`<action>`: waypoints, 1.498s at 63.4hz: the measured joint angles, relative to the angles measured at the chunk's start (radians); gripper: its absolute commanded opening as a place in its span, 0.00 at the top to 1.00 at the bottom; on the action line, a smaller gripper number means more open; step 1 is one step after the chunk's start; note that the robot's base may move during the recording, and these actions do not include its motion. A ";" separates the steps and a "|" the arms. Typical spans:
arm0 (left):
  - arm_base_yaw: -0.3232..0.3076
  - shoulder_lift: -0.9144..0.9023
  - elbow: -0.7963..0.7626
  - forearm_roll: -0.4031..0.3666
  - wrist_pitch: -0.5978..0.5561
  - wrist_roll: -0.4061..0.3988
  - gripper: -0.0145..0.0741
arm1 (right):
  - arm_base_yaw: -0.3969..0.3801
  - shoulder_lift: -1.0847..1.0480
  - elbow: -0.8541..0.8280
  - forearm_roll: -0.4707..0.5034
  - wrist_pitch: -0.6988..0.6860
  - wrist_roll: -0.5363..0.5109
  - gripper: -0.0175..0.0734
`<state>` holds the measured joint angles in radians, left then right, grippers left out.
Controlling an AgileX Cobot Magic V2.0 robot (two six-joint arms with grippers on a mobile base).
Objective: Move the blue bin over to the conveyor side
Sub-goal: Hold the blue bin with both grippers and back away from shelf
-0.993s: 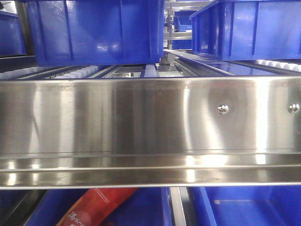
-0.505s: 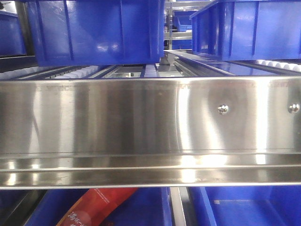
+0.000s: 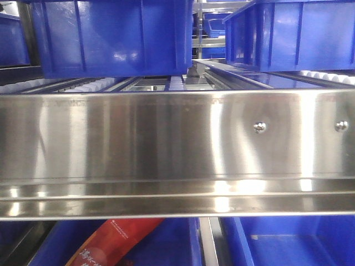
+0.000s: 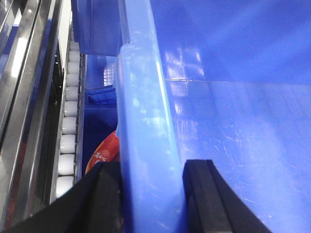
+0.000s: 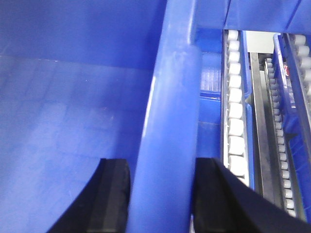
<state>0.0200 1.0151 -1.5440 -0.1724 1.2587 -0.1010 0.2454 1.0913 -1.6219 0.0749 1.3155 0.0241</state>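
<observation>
Left gripper (image 4: 151,167): narrow; black fingers clamp the blue bin (image 4: 233,121) by its rolled rim; the steel rack's white rollers (image 4: 68,126) run just outside that rim.
Right gripper (image 5: 163,165): narrow; clamps the opposite rim of the blue bin (image 5: 73,97); rack rollers (image 5: 235,111) just beyond.
Blue bin: held at both rims, between the rack's roller lanes.
Front view only: the steel rack (image 3: 166,138) rail fills the middle; other blue bins (image 3: 111,36) stand above it.
Red packet (image 4: 104,153): below the rack rollers in the left wrist view; under the rack rail (image 3: 119,241) in front.
</observation>
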 measured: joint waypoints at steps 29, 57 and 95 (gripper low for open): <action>0.000 -0.002 0.000 0.000 0.000 0.000 0.86 | 0.000 0.000 0.000 0.000 0.000 0.000 0.90; 0.000 -0.004 0.000 0.002 0.002 0.000 0.86 | 0.000 0.000 0.000 0.002 0.000 0.000 0.90; 0.000 -0.004 0.000 0.002 0.002 0.000 0.86 | 0.000 0.000 0.000 0.002 0.000 0.000 0.90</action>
<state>0.0200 1.0115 -1.5440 -0.1704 1.2605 -0.1010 0.2454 1.0913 -1.6219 0.0772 1.3155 0.0241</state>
